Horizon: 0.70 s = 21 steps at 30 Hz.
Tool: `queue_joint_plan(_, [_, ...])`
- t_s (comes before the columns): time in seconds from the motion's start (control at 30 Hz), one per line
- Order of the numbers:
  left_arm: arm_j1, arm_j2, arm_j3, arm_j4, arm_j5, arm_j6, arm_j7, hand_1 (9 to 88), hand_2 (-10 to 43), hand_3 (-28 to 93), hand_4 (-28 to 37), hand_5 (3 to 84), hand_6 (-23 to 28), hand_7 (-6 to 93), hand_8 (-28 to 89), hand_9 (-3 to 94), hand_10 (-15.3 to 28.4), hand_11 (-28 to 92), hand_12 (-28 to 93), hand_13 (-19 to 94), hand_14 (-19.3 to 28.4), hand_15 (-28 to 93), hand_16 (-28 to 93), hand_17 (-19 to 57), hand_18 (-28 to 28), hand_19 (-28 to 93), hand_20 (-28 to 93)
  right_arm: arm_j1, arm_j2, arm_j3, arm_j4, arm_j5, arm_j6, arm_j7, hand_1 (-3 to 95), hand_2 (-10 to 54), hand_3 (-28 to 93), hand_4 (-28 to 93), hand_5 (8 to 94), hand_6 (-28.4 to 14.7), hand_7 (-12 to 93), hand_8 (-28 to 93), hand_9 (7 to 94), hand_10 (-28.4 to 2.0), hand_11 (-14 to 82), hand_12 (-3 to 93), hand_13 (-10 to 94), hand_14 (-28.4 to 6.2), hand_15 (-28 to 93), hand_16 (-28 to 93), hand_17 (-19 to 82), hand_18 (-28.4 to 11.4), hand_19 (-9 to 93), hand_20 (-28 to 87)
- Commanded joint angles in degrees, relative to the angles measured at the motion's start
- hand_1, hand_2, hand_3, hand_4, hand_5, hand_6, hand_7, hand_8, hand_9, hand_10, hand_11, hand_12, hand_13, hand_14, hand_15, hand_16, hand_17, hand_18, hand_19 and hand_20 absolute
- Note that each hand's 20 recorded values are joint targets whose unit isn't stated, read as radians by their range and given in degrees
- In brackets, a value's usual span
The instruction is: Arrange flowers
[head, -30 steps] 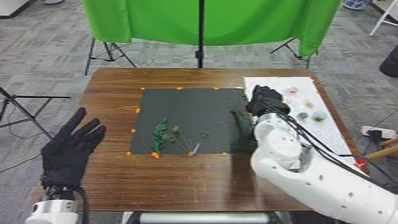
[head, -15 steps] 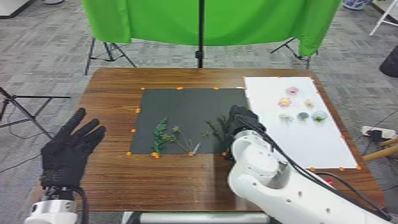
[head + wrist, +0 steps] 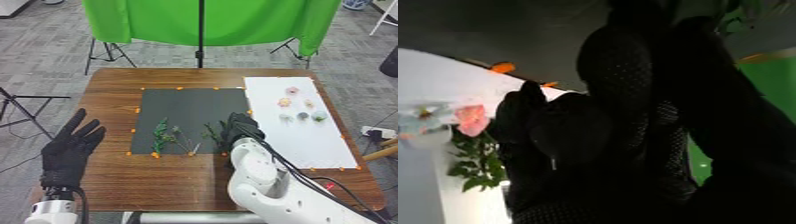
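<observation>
The left robot hand (image 3: 69, 155) is hovering spread at the worktop's (image 3: 133, 185) nine o'clock. The right robot hand (image 3: 239, 128) is resting at the dark mat's (image 3: 178, 105) four o'clock; whether it's pinching anything, I cannot tell. Green stems (image 3: 161, 136) are lying between seven and five, flower heads (image 3: 284, 102) at the worktop's two.

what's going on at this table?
Flower arranging, apparently. The robot's right hand is beside a dark green sprig at the right of the dark mat; can't tell if it's gripping it. More greenery lies on the mat's left, flower heads on the white sheet. Left hand is open, off the mat.
</observation>
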Motion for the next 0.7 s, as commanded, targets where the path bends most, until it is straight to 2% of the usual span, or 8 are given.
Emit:
queue_joint_plan(0.03, [1.44, 0.82, 0.76, 0.03, -0.42, 0.16, 1.12, 21.3, 7.2, 82, -28.3, 34.8, 7.4, 10.2, -10, 34.5, 20.8, 22, 9, 23, 28.4, 51, -12, -10.5, 27.9, 54, -2, -1.03, 2.59, -1.49, -0.9, -4.83, -1.71, -0.37, 40.8, -9.5, 71, -28, 90.6, -1.1, 21, 2, 88.7, -12.5, 47.1, 21.3, 81, -9.9, 77, 21, 37, -26.3, 93, 35])
queue_joint_plan(0.27, [1.88, 2.02, 0.84, -0.24, -1.29, 1.36, 2.66, 21.2, 7.2, 82, -28.3, 34.8, 7.4, 10.1, -10, 34.4, 20.7, 22, 9, 23, 28.4, 51, -12, -10.5, 27.9, 54, -2, -1.76, 10.92, 6.6, -5.53, -2.55, -0.59, -4.53, 34.1, -9.5, 70, -26, 91.4, -0.9, 22, -11, 88.8, -13.0, 46.5, 21.0, 81, -10.4, 77, 21, 37, -27.0, 93, 35])
queue_joint_plan(0.33, [1.96, 2.47, 1.14, -0.18, -1.85, 1.72, 3.36, 21.1, 7.2, 82, -28.3, 34.7, 7.4, 10.1, -10, 34.4, 20.7, 22, 9, 23, 28.4, 51, -12, -10.6, 27.9, 54, -2, -3.6, 14.5, 12.03, -7.49, 1.99, 0.36, -9.99, 33.5, -9.5, 70, -26, 89.4, -1.4, 20, -11, 87.3, -13.5, 45.2, 20.9, 79, -10.9, 76, 21, 35, -27.2, 93, 32])
queue_joint_plan(0.43, [1.49, 2.01, 1.15, -0.01, -1.45, 1.36, 2.7, 21.1, 7.1, 82, -28.3, 34.7, 7.4, 10.2, -10, 34.5, 20.7, 22, 9, 23, 28.4, 51, -12, -10.5, 27.9, 54, -2, -7.45, 18.9, 19.93, -8.29, 7.59, 3.28, -17.45, 32.3, -7.9, 71, -25, 82.0, -2.2, 19, -11, 79.9, -14.5, 41.2, 19.1, 71, -12.8, 73, 19, 27, -25.7, 86, 29])
queue_joint_plan(0.47, [1.56, 2.01, 1.24, 0.01, -1.51, 1.32, 2.96, 21.1, 7.1, 82, -28.3, 34.8, 7.4, 10.1, -10, 34.5, 20.7, 22, 9, 23, 28.4, 51, -12, -10.5, 27.9, 54, -2, -6.08, 20.18, 18.15, -7.45, 5.26, 5.9, -15.33, 32.1, -7.7, 71, -26, 80.1, -2.3, 19, -11, 78.3, -14.7, 40.7, 18.7, 70, -12.9, 72, 18, 25, -25.2, 84, 28])
queue_joint_plan(0.5, [1.64, 1.97, 1.32, -0.03, -1.56, 1.47, 3.02, 21.1, 7.1, 82, -28.3, 34.8, 7.4, 10.2, -10, 34.5, 20.7, 22, 9, 23, 28.4, 51, -12, -10.5, 28.0, 54, -2, -6.85, 21.09, 19.11, -6.15, 2.59, 5.99, -17.6, 31.8, -7.0, 73, -26, 74.4, -2.2, 19, -12, 73.7, -14.7, 39.1, 17.7, 65, -13.2, 71, 16, 21, -23.8, 80, 27])
queue_joint_plan(0.53, [1.73, 2.48, 1.6, 0.05, -1.9, 1.65, 3.76, 21.1, 7.1, 82, -28.3, 34.8, 7.4, 10.2, -10, 34.4, 20.7, 22, 9, 23, 28.4, 51, -12, -10.6, 28.0, 54, -2, -6.55, 22.36, 19.31, -5.47, 2.8, 5.23, -18.87, 32.2, -7.0, 74, -26, 73.2, -2.1, 19, -12, 72.8, -14.7, 38.6, 17.4, 64, -13.2, 70, 16, 20, -23.6, 80, 27])
queue_joint_plan(0.7, [1.67, 2.52, 1.77, 0.13, -2.04, 1.75, 4.25, 21.0, 7.1, 82, -28.3, 34.7, 7.3, 10.2, -10, 34.4, 20.6, 22, 9, 23, 28.4, 51, -12, -10.5, 28.0, 54, -2, -6.64, 25.91, 20.02, -3.42, 5.13, 3.9, -19.58, 32.9, -8.9, 78, -28, 63.1, -1.1, 17, -13, 66.1, -14.7, 33.0, 15.9, 57, -12.8, 68, 14, 17, -24.1, 76, 29])
